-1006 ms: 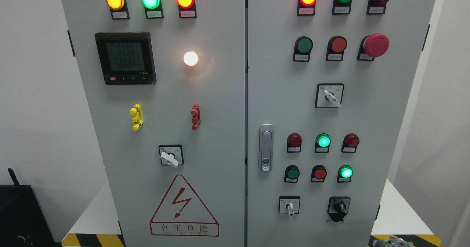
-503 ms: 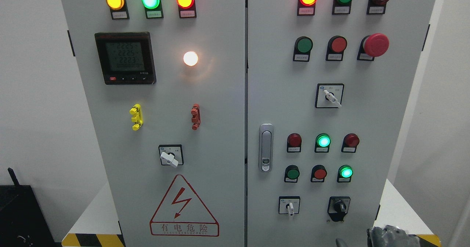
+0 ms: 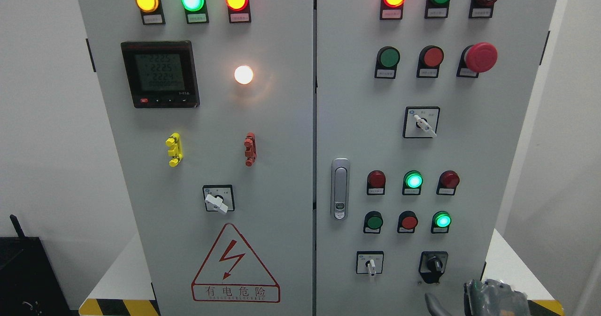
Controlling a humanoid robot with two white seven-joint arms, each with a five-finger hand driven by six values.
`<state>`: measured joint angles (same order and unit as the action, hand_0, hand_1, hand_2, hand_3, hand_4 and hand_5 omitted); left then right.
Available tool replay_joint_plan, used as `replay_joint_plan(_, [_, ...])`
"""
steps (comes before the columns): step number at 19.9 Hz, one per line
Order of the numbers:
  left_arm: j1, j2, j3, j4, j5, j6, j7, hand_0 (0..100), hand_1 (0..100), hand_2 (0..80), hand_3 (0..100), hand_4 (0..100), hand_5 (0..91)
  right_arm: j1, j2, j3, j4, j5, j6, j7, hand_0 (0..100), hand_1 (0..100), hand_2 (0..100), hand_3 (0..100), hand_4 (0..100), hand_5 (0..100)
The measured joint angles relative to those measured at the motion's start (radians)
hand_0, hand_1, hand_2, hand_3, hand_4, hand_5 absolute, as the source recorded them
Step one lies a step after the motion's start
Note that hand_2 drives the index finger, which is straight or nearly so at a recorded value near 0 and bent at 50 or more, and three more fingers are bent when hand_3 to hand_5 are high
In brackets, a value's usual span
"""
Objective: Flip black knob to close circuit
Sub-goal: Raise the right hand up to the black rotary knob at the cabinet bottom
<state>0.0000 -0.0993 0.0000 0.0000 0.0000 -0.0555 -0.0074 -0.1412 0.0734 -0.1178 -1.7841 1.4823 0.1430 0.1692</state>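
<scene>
Showing only at the bottom edge on the right, the right hand [image 3: 493,299] is a dark grey shape with one curved finger [image 3: 434,305] sticking out to its left; whether it is wide or narrow cannot be told from so little of it. It sits below and a little to the right of the black knob [image 3: 434,264], near it but not touching. That knob is on the lower right of the cabinet's right door [image 3: 469,156], its grip standing roughly upright on a black plate. Just left of it on the same row is a small white switch [image 3: 371,264]. Above them are two rows of round lamps, two of which glow green [image 3: 413,180]. A silver door handle [image 3: 340,189] stands upright near the door's left edge. No left hand shows.
</scene>
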Motion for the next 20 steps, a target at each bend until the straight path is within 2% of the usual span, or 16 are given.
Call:
replay_joint_plan(8, [0.000, 0.000, 0.000, 0.000, 0.000, 0.000, 0.000, 0, 0, 0.0, 5, 3, 0.0, -0.049, -0.001, -0.001, 0.058, -0.006, 0.006, -0.001, 0, 0, 89, 100, 68, 76])
replay_joint_plan(20, [0.000, 0.000, 0.000, 0.000, 0.000, 0.000, 0.000, 0, 0, 0.0, 5, 3, 0.0, -0.080, -0.003, -0.003, 0.097, -0.015, 0.016, -0.003, 0, 2, 89, 100, 68, 76])
